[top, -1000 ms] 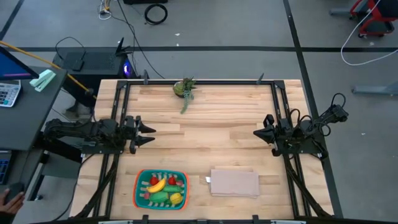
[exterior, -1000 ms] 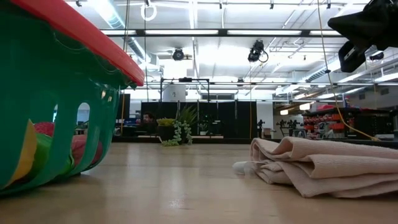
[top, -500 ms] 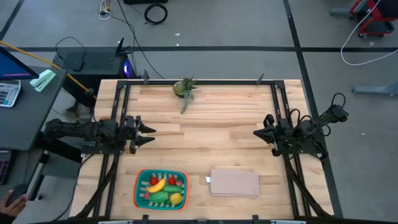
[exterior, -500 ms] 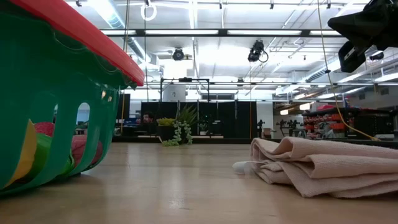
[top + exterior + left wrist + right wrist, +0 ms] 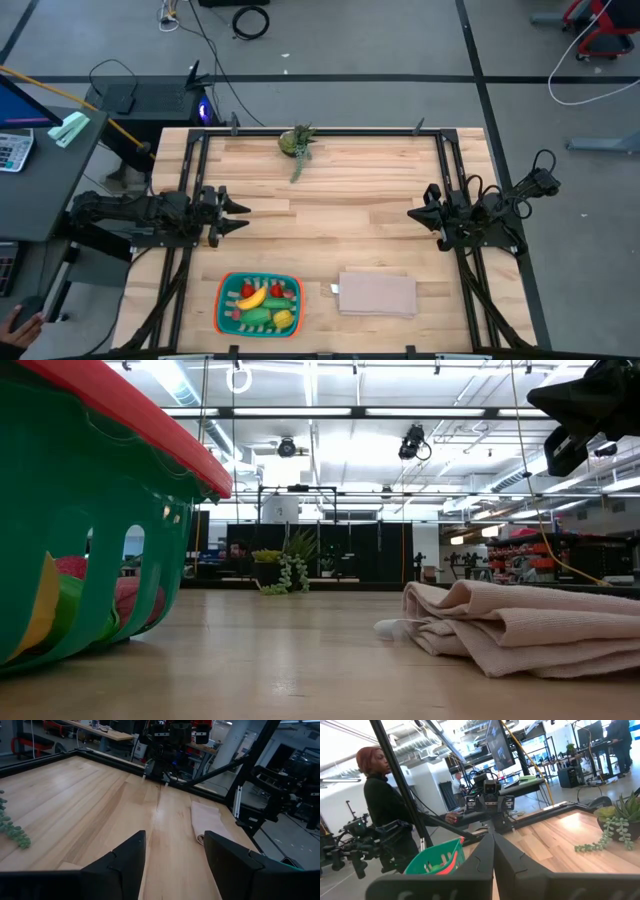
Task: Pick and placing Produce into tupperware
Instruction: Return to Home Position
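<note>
The produce [image 5: 258, 303] is seen lying in the tray [image 5: 220, 305], which is set at the near left of the table [image 5: 340, 190], just left of a folded cloth [image 5: 377, 294]. No piece is seen loose on the table, so the filling is judged done. The left gripper [image 5: 238, 216] is held over the table's left side, well apart from the tray, its fingers [image 5: 125, 862] spread with nothing between them. The right gripper [image 5: 413, 214] is held over the right side, its fingers [image 5: 485, 865] pressed together on nothing.

The pieces are judged to be light, hard, smooth toys, likely to slip or roll if pinched off-centre. The banana [image 5: 250, 298] is best taken across its middle, the rounder pieces across their widest part. The tray is judged light and stiff, best gripped at its rim.

In the low view the tray [image 5: 100, 490] is cut off at the left, and the produce is glimpsed only through wall slots. From above, the red pieces cannot be counted and the green ones are hard to separate. Only part of the right arm [image 5: 590, 405] is shown low. A plant [image 5: 297, 142] is set at the far edge, and a person [image 5: 385, 810] is seen beyond the table.
</note>
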